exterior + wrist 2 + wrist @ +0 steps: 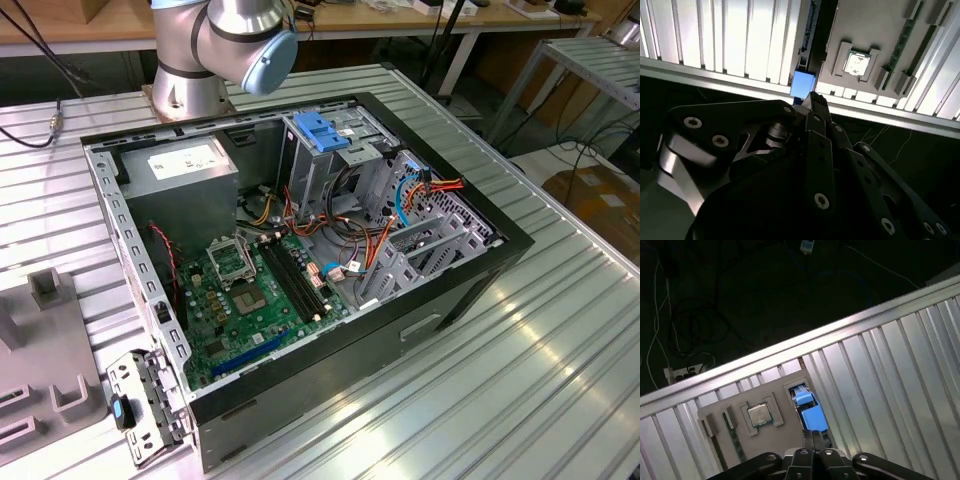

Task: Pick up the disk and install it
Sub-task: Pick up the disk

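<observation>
Gripper tips pressed together, nothing held. Disk sits dead ahead of tips, apart, blue edge facing hand, slotted in grey tray w/ CPU alongside.

Light falls from overhead in the exterior view, bright but uneven. The ribbed table throws white glare streaks toward its edge at the exterior view's right, and the arm carries a soft highlight on its metal joint. The case is dimmer inside (shadow pools along its walls). In both wrist views the contrast is harsh: the table washes out nearly to white, its edge rail gleaming, while the floor beyond that edge sinks to near black. The gripper sits close to the lens — a dark, soft, underexposed mass with small glints on its screws.
</observation>
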{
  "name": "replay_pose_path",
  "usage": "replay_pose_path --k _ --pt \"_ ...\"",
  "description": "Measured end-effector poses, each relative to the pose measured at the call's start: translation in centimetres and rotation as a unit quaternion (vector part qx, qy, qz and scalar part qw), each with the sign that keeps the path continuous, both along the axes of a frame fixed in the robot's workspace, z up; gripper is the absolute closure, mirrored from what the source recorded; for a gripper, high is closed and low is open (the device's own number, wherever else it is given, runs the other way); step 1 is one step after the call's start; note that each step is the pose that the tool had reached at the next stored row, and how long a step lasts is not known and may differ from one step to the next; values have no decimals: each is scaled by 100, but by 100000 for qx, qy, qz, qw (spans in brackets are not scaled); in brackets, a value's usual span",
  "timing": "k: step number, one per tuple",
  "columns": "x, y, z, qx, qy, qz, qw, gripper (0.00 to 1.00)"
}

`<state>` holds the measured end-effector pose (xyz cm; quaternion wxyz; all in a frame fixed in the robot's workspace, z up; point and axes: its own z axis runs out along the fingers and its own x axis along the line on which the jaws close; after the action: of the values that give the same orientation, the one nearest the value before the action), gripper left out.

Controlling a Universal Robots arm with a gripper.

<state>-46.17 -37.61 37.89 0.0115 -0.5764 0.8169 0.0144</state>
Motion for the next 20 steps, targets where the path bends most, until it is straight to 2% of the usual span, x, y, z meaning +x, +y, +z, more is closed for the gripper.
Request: replay_pose_path --k 1,6,8,10,15,17,18,20 --pt "0 0 -8 -3 3 3014 99955 89" --pt "0 0 -9 4 -6 4123 99915 89" --pt "0 0 -10 2 -3 6318 99800 89" --pt "0 0 -13 5 -6 8705 99620 89" --pt "1 0 -22 4 -25 11316 99358 89" --pt "1 0 -47 -11 -171 11920 99287 76" --pt "1 1 -59 -12 -197 11998 99277 76" --pt "6 12 -115 -64 -198 12146 99259 64"
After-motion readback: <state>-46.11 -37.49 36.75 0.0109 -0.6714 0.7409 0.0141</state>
